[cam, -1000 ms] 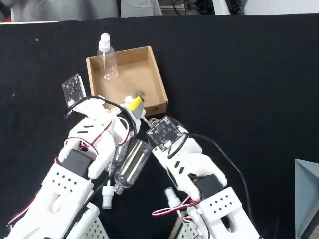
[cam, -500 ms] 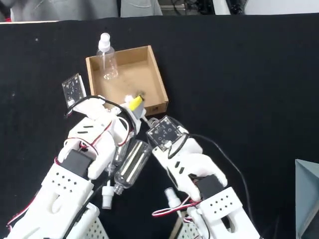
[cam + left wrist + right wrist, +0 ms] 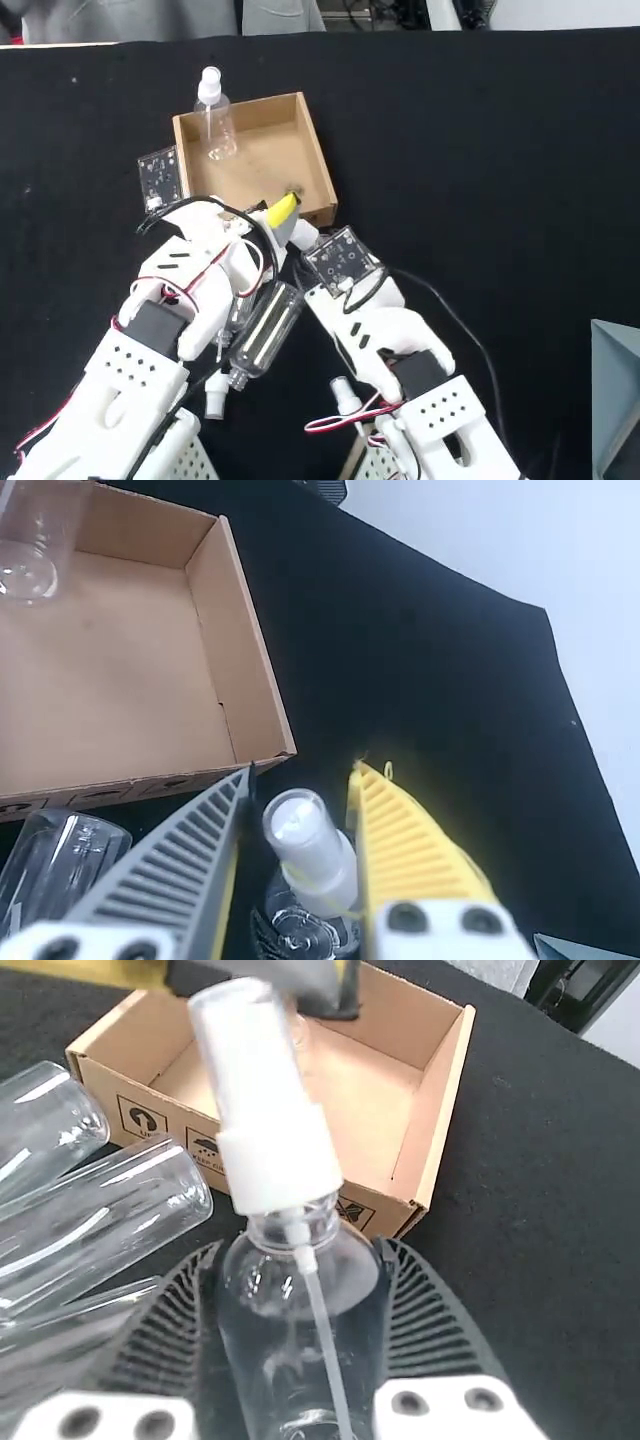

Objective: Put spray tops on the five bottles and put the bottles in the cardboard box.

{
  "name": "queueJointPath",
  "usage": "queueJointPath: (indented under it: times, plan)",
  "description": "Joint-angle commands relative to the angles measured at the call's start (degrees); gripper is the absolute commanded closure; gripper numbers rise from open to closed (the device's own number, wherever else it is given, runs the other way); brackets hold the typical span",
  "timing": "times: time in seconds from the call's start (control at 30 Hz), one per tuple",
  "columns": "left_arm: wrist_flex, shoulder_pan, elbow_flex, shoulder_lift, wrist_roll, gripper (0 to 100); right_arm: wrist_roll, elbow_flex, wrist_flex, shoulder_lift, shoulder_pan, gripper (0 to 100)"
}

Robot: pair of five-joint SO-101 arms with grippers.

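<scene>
My right gripper (image 3: pixel 300 1250) is shut on a clear bottle (image 3: pixel 290 1305) and holds it upright just in front of the cardboard box (image 3: pixel 315 150). A white spray top (image 3: pixel 260 1110) sits on that bottle's neck. My left gripper (image 3: pixel 300 775), with one grey and one yellow finger, is opening around the spray top (image 3: pixel 300 840) from above. In the high view both grippers meet at the box's near corner, left (image 3: pixel 283 212) and right (image 3: pixel 305 240). One bottle with a spray top (image 3: pixel 215 125) stands in the box's far left corner.
Bare clear bottles (image 3: pixel 265 330) lie between the two arms, near the box's front wall (image 3: pixel 150 1120). Loose spray tops lie by the arm bases (image 3: pixel 215 397) (image 3: pixel 345 395). A grey bin corner (image 3: pixel 615 400) shows at the right edge. Black table stretches to the right.
The left wrist has rolled, and its yellow finger now sits a little farther right. The right gripper and its bottle have shifted slightly up.
</scene>
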Motion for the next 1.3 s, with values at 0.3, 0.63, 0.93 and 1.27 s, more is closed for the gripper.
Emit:
queueJointPath:
  times: [0.3,0.63,0.93,1.27]
  plan:
    - [-0.6,0.0,-1.4,-1.1,-0.8,85,-0.4,-0.1,-1.8,-2.1,-0.8,92.0]
    - [-0.6,-4.4,-1.8,-1.2,-0.6,85,-0.4,-0.4,-1.8,-2.1,-0.5,92.2]
    - [-0.8,-10.5,-1.9,-1.2,-0.6,86,-0.4,-0.7,-1.8,-2.1,-0.4,92.3]
    - [-0.6,-11.7,-0.9,-0.6,-0.6,86,-0.4,-2.2,-1.8,-2.1,0.4,92.3]
